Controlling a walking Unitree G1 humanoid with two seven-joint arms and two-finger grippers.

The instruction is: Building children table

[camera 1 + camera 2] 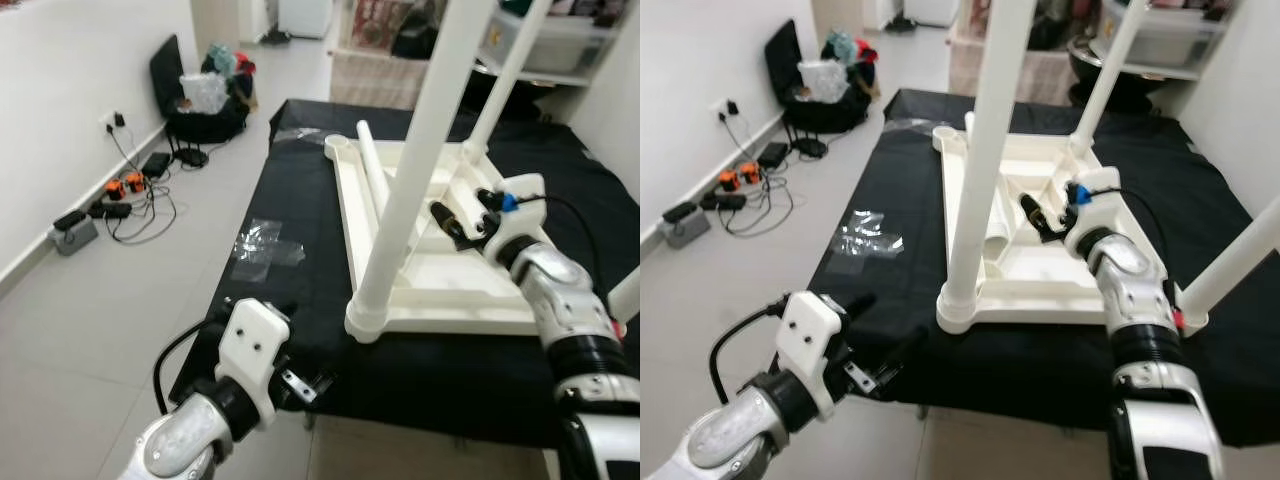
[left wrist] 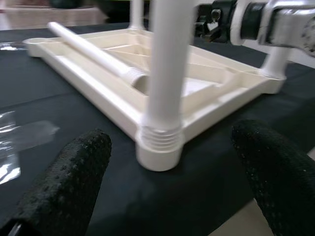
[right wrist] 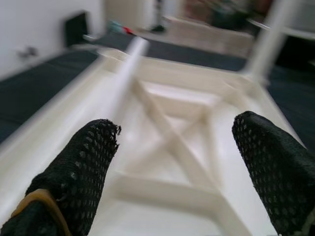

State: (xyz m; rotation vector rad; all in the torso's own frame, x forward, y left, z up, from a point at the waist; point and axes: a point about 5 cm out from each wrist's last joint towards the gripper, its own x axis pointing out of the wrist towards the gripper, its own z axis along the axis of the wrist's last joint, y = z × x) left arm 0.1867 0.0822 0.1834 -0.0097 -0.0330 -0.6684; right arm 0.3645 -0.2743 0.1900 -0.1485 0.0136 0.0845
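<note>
Left eye view showed the white table (image 1: 440, 275) upside down on a black cloth (image 1: 300, 250), three legs screwed in, one leg (image 1: 372, 165) lying loose inside. The right gripper (image 1: 462, 212) hovered open over its underside, empty. The left gripper (image 1: 880, 345) was open and empty beside the near corner.

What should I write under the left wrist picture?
Open left gripper faces an upright leg screwed into the upside-down white table.

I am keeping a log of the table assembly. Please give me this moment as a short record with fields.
surface: black mat
tabletop: white, upside down on the mat
legs fitted: three upright; near-left leg in its corner socket
loose leg: lying inside the tabletop frame
empty socket: far-left corner
left gripper: open, at the mat's near edge
right gripper: open, above the tabletop, holding nothing
nearby: clear plastic wrap on the mat
</note>
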